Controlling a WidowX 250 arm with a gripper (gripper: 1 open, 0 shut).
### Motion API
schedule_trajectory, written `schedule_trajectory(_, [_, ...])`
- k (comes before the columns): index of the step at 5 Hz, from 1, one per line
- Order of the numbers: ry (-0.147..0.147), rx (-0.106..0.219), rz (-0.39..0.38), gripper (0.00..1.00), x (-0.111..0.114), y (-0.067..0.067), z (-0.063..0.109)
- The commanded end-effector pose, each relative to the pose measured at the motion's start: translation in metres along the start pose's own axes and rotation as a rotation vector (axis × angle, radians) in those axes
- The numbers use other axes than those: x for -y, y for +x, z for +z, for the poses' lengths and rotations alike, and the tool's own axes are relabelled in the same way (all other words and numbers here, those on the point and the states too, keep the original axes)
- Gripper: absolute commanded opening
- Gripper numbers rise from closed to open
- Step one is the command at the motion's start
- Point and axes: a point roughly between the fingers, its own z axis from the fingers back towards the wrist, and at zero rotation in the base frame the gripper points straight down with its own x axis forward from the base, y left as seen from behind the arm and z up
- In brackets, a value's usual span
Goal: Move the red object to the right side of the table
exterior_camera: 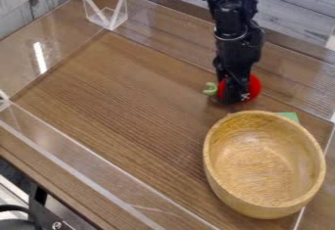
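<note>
Camera view: the red object (245, 84) is seen right of centre in the upper half of the frame, low over the table (118, 97), with its green leaf pointing toward the left. It is clamped between the closed fingers of the gripper (234, 90), which points steeply downward. Below it, at lower right, a round wooden bowl (263, 162) is seen standing upright, nothing inside. A green patch (287, 116) shows behind the bowl's rim. No writing can be read.

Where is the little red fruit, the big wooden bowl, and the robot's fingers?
red toy fruit (249, 84), camera view, its right side beside the fingers.
wooden bowl (218, 134), camera view, its left rim.
gripper (233, 91), camera view, between the fingertips, fingers shut on the fruit.
</note>
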Motion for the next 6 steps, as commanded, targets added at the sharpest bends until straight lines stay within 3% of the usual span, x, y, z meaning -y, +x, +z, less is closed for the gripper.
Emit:
schedule_trajectory(1, [0.033, 0.023, -0.003, 0.00, -0.006, 0.014, 0.012])
schedule_trajectory(6, [0.001, -0.055, 0.062, 0.00, -0.013, 0.011, -0.001])
